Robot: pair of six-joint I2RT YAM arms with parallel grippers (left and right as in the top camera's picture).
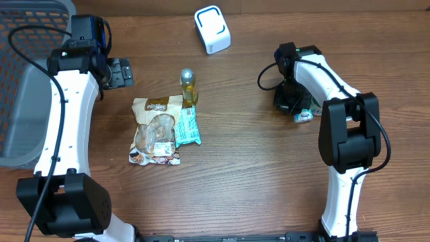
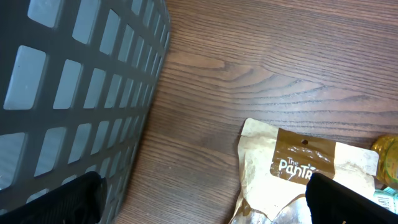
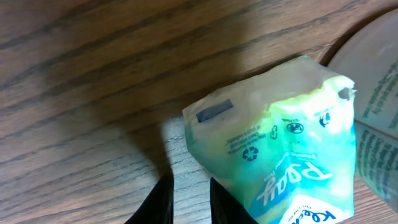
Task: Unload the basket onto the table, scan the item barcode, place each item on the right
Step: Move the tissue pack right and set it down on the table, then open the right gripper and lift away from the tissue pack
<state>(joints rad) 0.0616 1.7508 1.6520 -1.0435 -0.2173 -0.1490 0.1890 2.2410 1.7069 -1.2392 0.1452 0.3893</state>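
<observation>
A green and blue tissue packet (image 3: 280, 155) with a grey strip on its corner lies on the wood table, right beside my right gripper (image 3: 189, 190). Its dark fingers (image 3: 158, 208) stand a narrow gap apart with only bare wood between them. The overhead view shows that gripper (image 1: 292, 101) low over the packet (image 1: 304, 115). A white scanner block (image 1: 212, 29) stands at the back centre. My left gripper (image 2: 205, 208) hangs wide open and empty between the basket and a tan snack bag (image 2: 298, 168); from overhead it (image 1: 121, 72) sits at the left.
A grey mesh basket (image 1: 20, 101) fills the left edge, close to the left arm. The snack bag (image 1: 156, 128), a teal packet (image 1: 188, 128) and a small yellow bottle (image 1: 189, 86) lie mid-table. A pale round printed object (image 3: 373, 93) overlaps the tissue packet.
</observation>
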